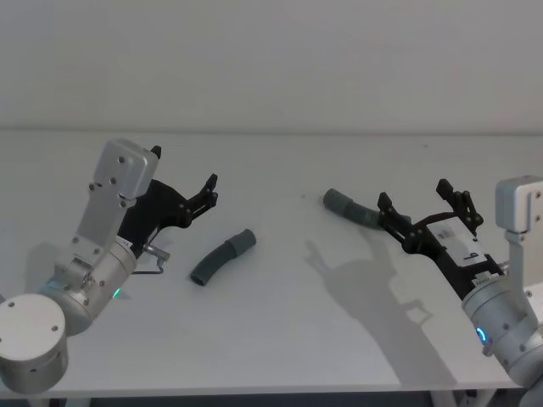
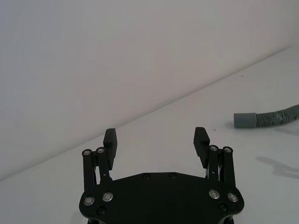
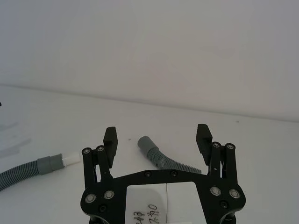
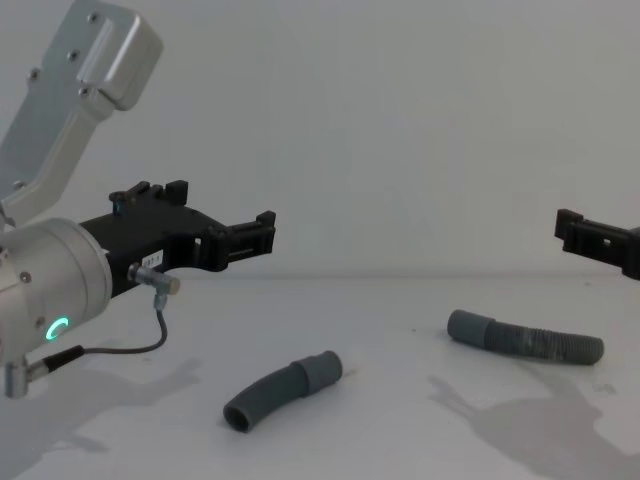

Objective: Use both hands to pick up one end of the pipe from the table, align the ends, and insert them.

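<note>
Silver-grey arms with cyan ring lights carry a black screw-studded left pincer and white-labelled right pincer.

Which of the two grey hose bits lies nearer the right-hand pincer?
The longer hose, lying just ahead of the open right pincer; the short curved hose lies farther off, between the two arms.

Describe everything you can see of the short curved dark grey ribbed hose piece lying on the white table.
The short curved dark grey ribbed hose piece lies flat on the plain white table, bent in a gentle arc. It looks like flexible plastic, with a smooth, slightly wider cuff at its far end and a dark open mouth at its near end. It sits left of centre, apart from the longer grey hose. Only the table touches it.
</note>
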